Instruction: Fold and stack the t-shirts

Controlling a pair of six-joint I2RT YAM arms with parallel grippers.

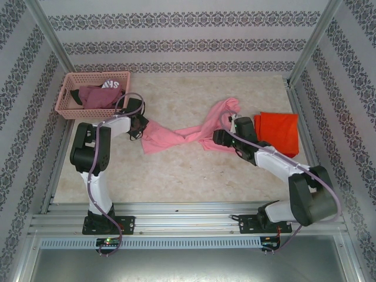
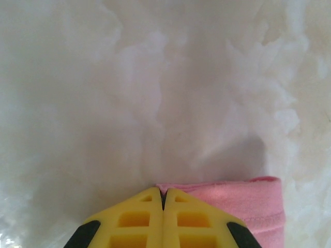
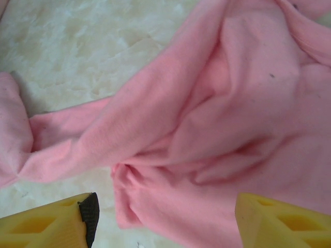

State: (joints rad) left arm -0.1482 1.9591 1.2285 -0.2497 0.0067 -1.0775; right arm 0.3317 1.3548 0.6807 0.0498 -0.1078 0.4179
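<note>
Pink t-shirt (image 1: 188, 134): unfolded, twisted into a long band across the middle of the top view; runs from left of centre, beside the left arm, up to a bunched mass right of centre.
Pink t-shirt, right wrist view (image 3: 217, 103): rumpled folds cover the right and centre of the frame; a narrow twisted strip trails off to the left edge.
Pink t-shirt, left wrist view (image 2: 253, 206): a rolled edge at lower right, touching the fingertips.
Orange-red t-shirt (image 1: 277, 132): folded flat into a rough rectangle at right of centre in the top view, just beside the pink one's right end.
Left claw (image 1: 140, 124): at the left end of the pink band. In the left wrist view (image 2: 163, 192) the yellow fingers are pressed together, with pink cloth at their tips; cannot tell whether any is caught between them.
Right claw (image 1: 222, 136): over the bunched right part of the pink shirt. In the right wrist view (image 3: 165, 206) it is spread wide, one finger in each lower corner, holding nothing.
Table (image 1: 176, 176): pale mottled surface under both shirts.
Basket (image 1: 67, 100): pink plastic, upper left of the top view, on the table.
Maroon garment (image 1: 97, 95): crumpled inside the basket, with white print showing.
</note>
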